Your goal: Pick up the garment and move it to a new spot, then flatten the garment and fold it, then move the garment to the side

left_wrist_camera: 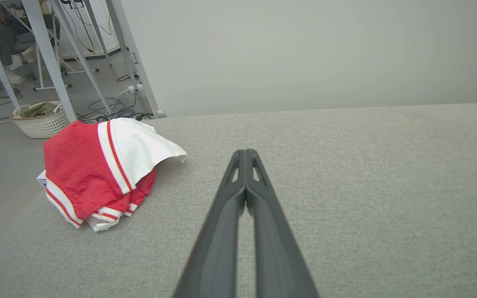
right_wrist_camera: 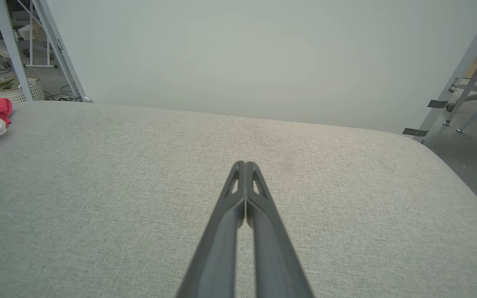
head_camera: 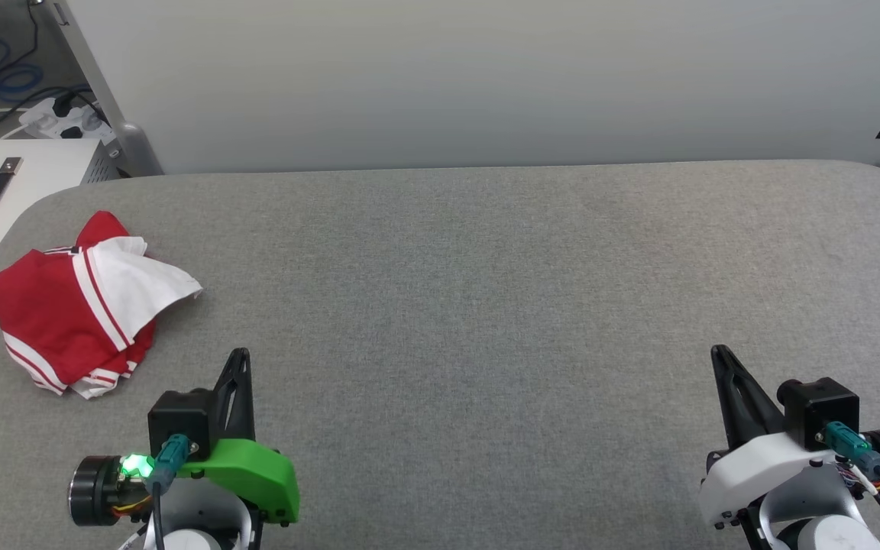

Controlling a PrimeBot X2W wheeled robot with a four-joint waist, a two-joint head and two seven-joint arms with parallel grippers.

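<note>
Item: one garment (head_camera: 66,313), red jersey cloth, with a white sleeve (head_camera: 142,283) thrown over its top and red-white striped trim (head_camera: 100,302). Location: bunched in a loose heap at the left edge of the bench (head_camera: 486,305), towards the far left corner. Collar, hem and any lettering can't be made out in the folds. My left fingers (head_camera: 235,389) are pressed together, pinching nothing, over the near left part of the bench, close to the heap but apart from it. My right fingers (head_camera: 738,397) are likewise pressed together and bare, by the near right corner, well apart from the garment. Handling, as I judge it: light, limp, no stiffness at all. It will sag and trail from whatever point I lift, and the smooth knit may slip from a shallow pinch. Not fragile. Hold, as I judge it: spread first, then bite deep into the raised ridge at the striped trim, through several layers, so the heap travels whole. The sleeve's loose edge alone would only unroll it.
</note>
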